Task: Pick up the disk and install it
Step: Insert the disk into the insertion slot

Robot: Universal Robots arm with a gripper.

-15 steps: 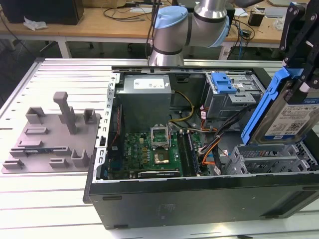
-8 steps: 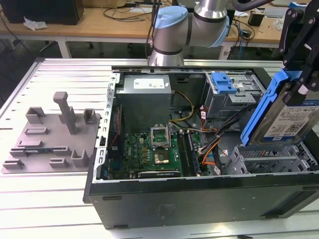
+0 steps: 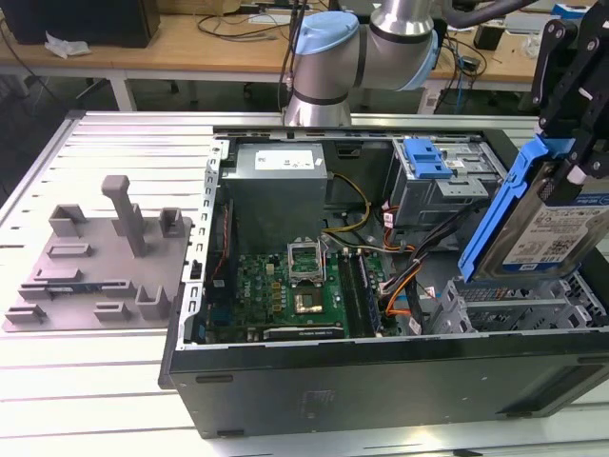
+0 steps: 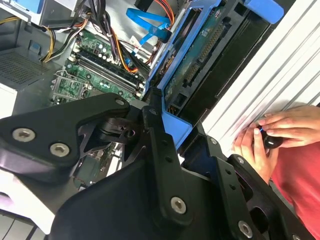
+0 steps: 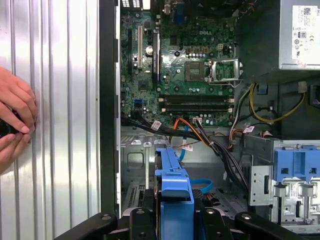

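Note:
The disk (image 3: 557,233), a silver hard drive with a blue-and-white label and a blue plastic frame, hangs tilted on edge over the metal drive cage (image 3: 519,307) at the exterior view's right end of the open computer case. My gripper (image 3: 569,143) comes down from above and is shut on the disk's upper edge. In the second wrist view the black fingers (image 4: 152,127) clamp the blue frame, and the disk's (image 4: 200,55) connector side points toward the case. The first wrist view looks along the blue frame (image 5: 173,187) from my gripper (image 5: 172,222).
The open case (image 3: 381,376) holds a motherboard (image 3: 295,286), a power supply (image 3: 281,181), bundled cables (image 5: 200,135) and a bay with a blue latch (image 3: 425,160). A grey tray with posts (image 3: 95,267) lies at the exterior view's left. A person's hands (image 4: 280,130) rest on the slatted table beside the case.

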